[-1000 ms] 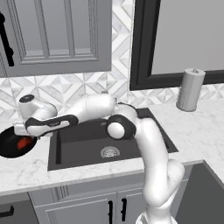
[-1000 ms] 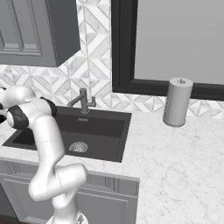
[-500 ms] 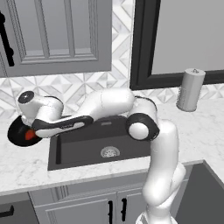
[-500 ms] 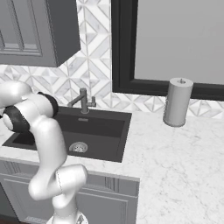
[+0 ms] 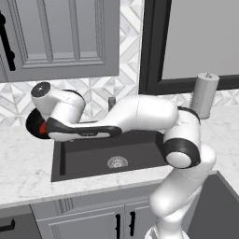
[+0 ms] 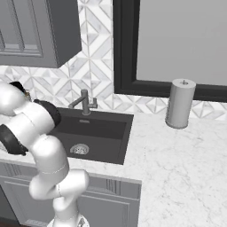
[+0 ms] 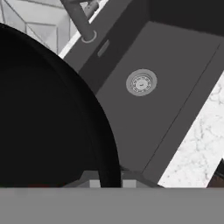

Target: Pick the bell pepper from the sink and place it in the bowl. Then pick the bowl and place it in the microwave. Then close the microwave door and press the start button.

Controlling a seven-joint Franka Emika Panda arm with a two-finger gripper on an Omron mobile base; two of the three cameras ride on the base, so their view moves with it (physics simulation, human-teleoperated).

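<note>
I am clamping my gripper on the rim of the bowl, which is filling the left half of the hand view. At the left of the left base view the bell pepper is sitting inside it, a red patch. The sink is lying to the right, drain near upper centre.

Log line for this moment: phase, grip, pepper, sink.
phase: lifting bowl | gripper: shut on rim of round glossy black bowl | small red bell pepper: inside bowl | dark grey sink: bare, steel drain visible
</note>
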